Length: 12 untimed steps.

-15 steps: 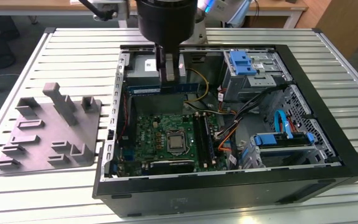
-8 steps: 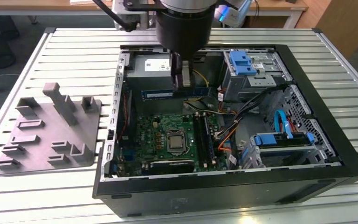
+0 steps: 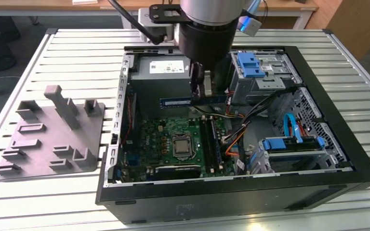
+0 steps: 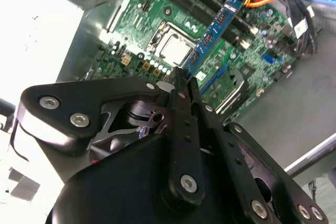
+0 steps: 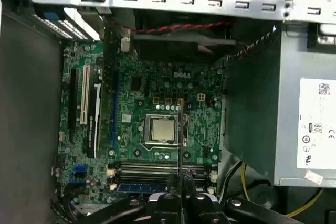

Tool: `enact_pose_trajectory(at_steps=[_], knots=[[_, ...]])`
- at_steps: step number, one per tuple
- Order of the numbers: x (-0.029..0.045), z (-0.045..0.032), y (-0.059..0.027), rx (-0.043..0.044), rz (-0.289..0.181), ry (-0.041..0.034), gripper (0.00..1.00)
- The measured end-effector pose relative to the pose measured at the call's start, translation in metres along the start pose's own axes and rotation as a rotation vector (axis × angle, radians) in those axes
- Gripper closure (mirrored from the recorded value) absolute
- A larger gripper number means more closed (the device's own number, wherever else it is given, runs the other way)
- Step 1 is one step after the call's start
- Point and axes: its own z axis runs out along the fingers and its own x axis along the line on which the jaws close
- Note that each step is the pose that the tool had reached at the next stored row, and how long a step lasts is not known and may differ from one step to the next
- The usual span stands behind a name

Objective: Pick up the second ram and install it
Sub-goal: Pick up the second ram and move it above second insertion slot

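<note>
Hanging over the open computer case (image 3: 339,113), the gripper (image 3: 201,97) is pressed together on the second ram (image 3: 175,101), pinching it near the middle of its upper long edge. The stick is held level above the motherboard (image 3: 162,137), clear of it, and in the exterior view its length runs from nine o'clock to three o'clock.

In that view the second ram sits at twelve o'clock from the processor socket (image 3: 181,145). The memory slots (image 3: 212,139) lie at about three o'clock from the socket. The grey power supply (image 3: 162,67) is just behind the stick, towards twelve o'clock.

In the second wrist view the gripper (image 4: 184,77) clamps the middle of the blue-green board (image 4: 216,24), which reaches out over the socket (image 4: 176,48). In the first wrist view the stick is edge-on (a thin dark line) (image 5: 180,135), rising from the gripper (image 5: 181,182) across the socket (image 5: 161,129), with the slots (image 5: 157,169) right by the fingertips.

The grey moulded block (image 3: 50,130) stands on the slatted surface (image 3: 75,53), well apart from the case at nine o'clock, on the exterior view's left.
</note>
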Motion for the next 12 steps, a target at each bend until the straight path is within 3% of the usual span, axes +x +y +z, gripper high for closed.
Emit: enact_pose_trajectory(at_steps=[12], knots=[[0.0012,0.0214,-0.0120,0.0000,0.000,0.0001,0.86]])
